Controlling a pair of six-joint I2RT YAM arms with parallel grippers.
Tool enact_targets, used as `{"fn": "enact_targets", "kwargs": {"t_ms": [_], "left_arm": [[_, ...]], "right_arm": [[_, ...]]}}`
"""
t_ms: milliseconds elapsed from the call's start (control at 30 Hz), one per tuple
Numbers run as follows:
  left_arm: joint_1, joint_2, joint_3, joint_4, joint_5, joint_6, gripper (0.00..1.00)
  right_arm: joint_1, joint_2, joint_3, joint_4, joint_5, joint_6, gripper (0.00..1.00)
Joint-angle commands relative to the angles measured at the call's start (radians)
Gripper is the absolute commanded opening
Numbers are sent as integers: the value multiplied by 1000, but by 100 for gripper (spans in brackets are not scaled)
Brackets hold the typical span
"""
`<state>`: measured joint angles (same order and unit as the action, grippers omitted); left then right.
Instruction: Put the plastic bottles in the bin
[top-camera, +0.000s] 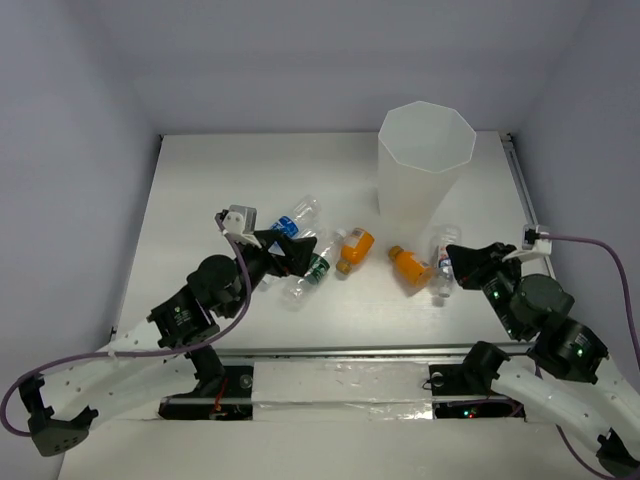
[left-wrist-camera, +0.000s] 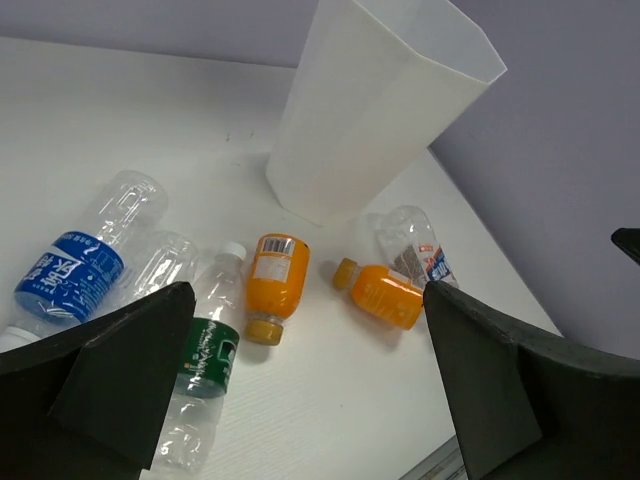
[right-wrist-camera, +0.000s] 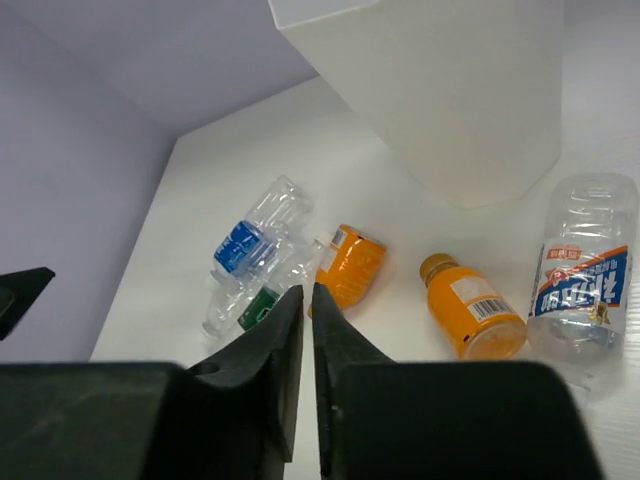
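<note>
Orange bottles (top-camera: 355, 245) lie between left and right fingers (top-camera: 466, 253).

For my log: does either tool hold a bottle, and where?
Nothing is held: left tool open and empty, right tool closed on nothing.
</note>
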<state>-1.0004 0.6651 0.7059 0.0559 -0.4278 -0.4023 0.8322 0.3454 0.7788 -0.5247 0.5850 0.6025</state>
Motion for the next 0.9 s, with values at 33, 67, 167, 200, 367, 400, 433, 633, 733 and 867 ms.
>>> {"fn": "enact_targets", "kwargs": {"t_ms": [33, 67, 167, 200, 367, 400, 433, 633, 733, 867], "left_arm": [[-3, -64, -42, 59, 23, -15, 99], [-3, -76, -61, 65, 26, -21, 99], [-3, -123, -117, 120, 55, -30, 99], [-3, -133, -132, 137, 61, -27, 99], [-3, -160, -209, 223, 101, -27, 99], [-3, -156, -213, 225, 103, -30, 99], [-3, -153, -218, 226, 104, -30, 99], [-3, -168, -276, 275, 165, -40, 99], [-3, -203, -304, 282, 178, -33, 99], [-3, -252, -344, 301, 173, -15, 99]], "right_arm": [[-4, 50, 13, 9, 6, 26, 8], [-4, 64, 13, 3, 6, 32, 6], [-4, 131, 8, -12, 33, 49, 0], [-4, 147, 5, -15, 38, 51, 0], [-28, 216, -13, -24, 65, 82, 0], [-45, 233, -19, -27, 65, 83, 0], [-68, 244, -18, -31, 59, 80, 0], [-312, 413, -26, -20, -63, 45, 12], [-477, 481, -27, 14, -129, 4, 24], [-611, 599, -7, 14, -206, -29, 77]]}}
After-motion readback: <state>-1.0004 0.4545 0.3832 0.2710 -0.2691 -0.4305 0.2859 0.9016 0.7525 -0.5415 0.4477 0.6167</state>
